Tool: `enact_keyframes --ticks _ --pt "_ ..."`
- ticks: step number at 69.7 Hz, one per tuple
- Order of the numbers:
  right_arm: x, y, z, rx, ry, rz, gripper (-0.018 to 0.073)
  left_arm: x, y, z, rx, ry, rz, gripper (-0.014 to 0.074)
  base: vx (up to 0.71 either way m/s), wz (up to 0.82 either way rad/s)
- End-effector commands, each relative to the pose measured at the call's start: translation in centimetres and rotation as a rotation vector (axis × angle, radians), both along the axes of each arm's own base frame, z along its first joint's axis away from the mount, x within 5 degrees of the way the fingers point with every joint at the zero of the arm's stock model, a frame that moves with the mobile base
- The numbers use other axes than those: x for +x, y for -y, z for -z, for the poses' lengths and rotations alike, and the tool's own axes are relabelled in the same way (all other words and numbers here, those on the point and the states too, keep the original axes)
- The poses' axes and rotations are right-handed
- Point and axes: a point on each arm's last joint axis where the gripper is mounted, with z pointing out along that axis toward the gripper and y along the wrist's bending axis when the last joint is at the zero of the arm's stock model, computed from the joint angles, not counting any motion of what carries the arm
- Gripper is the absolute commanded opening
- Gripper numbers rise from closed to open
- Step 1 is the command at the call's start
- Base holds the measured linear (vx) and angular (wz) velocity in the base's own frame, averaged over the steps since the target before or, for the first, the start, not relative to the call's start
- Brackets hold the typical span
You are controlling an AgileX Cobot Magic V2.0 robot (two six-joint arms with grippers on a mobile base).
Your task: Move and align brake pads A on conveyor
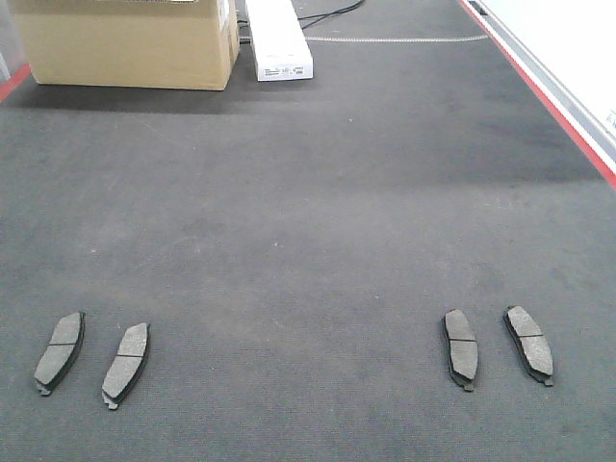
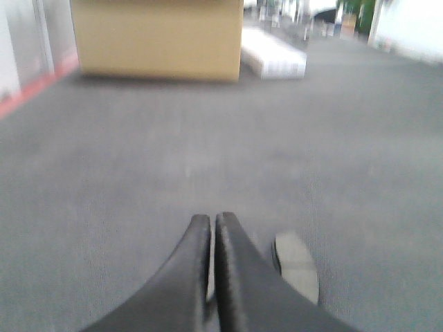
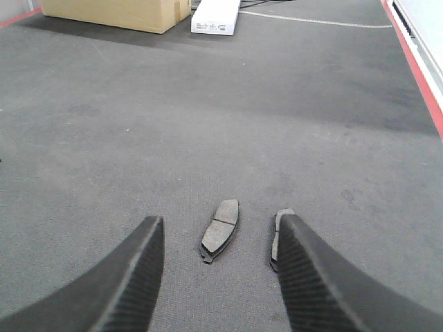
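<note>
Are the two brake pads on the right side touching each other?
Apart. The front-facing view shows a strip of bare conveyor between the inner right pad and the outer right pad; the right wrist view shows that gap too.

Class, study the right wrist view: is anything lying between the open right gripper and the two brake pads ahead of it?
Nothing visible does. Only bare conveyor belt lies between the right gripper and the brake pads. One pad sits between the fingers; the other is partly hidden by the right-hand finger.
</note>
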Motion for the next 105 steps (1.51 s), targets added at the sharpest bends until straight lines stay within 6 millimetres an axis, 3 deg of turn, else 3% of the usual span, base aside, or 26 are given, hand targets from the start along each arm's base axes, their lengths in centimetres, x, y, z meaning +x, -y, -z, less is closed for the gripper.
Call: enact_keyframes --ticks 1,90,99,105 --pt "0.28 0.00 -1.17 0.003 0.070 0.006 0.0354 -0.05 0.04 0.32 0.002 0.060 0.003 -0.0006 0.00 0.00" --pt "0.24 0.06 -1.11 -0.005 0.066 0.010 0.0354 -0.05 0.03 0.33 -0.003 0.053 0.002 -0.0006 0.00 0.00" --pt "0.25 0.10 -1.12 -0.007 0.068 0.013 0.0309 -0.05 0.03 0.33 -0.003 0.053 0.002 -0.0006 0.00 0.00" --pt "0.26 0.06 -1.21 -0.001 0.078 0.015 0.0209 -0.05 0.03 0.33 -0.003 0.053 0.002 -0.0006 0.00 0.00"
